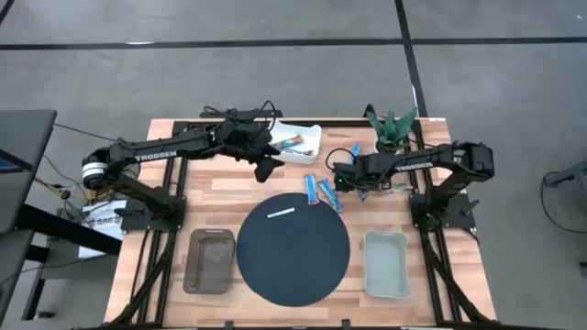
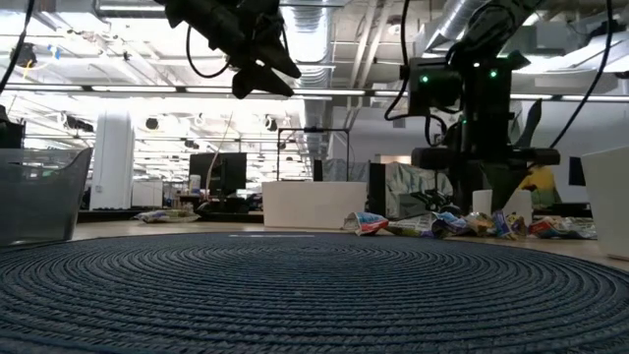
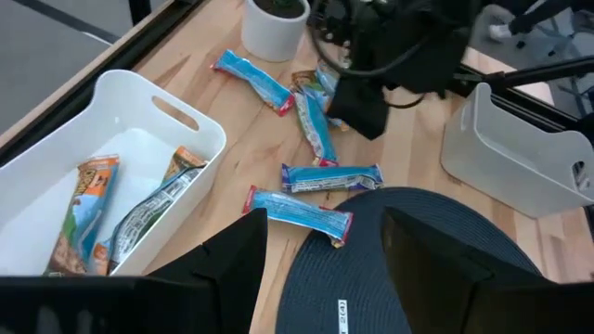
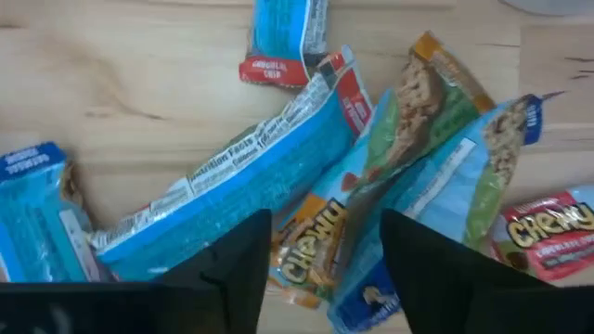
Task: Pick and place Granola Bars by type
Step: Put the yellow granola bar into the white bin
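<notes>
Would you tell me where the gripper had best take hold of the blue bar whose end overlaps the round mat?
I would grip the blue bar across its narrow middle, coming straight down: it lies flat with bare wood along both long sides, and its crimped ends offer little hold.

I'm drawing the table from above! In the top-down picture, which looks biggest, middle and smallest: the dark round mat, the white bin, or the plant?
1. The dark round mat, by far.
2. The white bin.
3. The plant.

The last two look close, and the left arm hides part of the bin.

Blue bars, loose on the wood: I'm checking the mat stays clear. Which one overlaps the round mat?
The blue bar nearest the white bin: its end lies on the mat's rim. The others rest wholly on wood.
</notes>
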Action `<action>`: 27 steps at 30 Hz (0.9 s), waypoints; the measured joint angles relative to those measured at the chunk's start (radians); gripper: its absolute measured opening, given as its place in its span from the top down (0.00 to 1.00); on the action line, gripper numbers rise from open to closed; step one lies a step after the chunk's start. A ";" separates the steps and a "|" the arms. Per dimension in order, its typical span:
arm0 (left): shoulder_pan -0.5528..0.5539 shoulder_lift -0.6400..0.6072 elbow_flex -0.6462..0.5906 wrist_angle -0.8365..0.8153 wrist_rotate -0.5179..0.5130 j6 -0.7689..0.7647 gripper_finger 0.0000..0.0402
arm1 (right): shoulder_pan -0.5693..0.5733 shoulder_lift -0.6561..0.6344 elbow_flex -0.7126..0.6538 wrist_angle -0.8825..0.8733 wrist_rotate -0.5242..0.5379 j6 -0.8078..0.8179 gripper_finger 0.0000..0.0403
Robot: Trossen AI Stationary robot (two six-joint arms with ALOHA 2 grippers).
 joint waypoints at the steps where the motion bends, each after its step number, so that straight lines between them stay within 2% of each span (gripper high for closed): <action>1: 0.000 0.000 0.000 -0.001 0.009 0.004 0.49 | -0.005 0.000 0.000 0.002 -0.001 0.000 0.55; 11: 0.000 0.000 0.000 -0.003 0.026 0.015 0.49 | -0.058 -0.002 0.000 0.016 -0.010 -0.036 0.73; 15: 0.000 0.000 0.000 -0.003 0.035 0.015 0.49 | -0.057 -0.002 0.000 0.015 -0.034 -0.020 0.75; 20: 0.000 0.000 0.000 -0.003 0.044 0.015 0.49 | -0.048 -0.002 -0.041 0.026 -0.110 0.098 0.74; 27: 0.000 0.000 0.000 -0.003 0.052 0.015 0.49 | -0.034 -0.002 -0.059 0.036 -0.106 0.126 0.78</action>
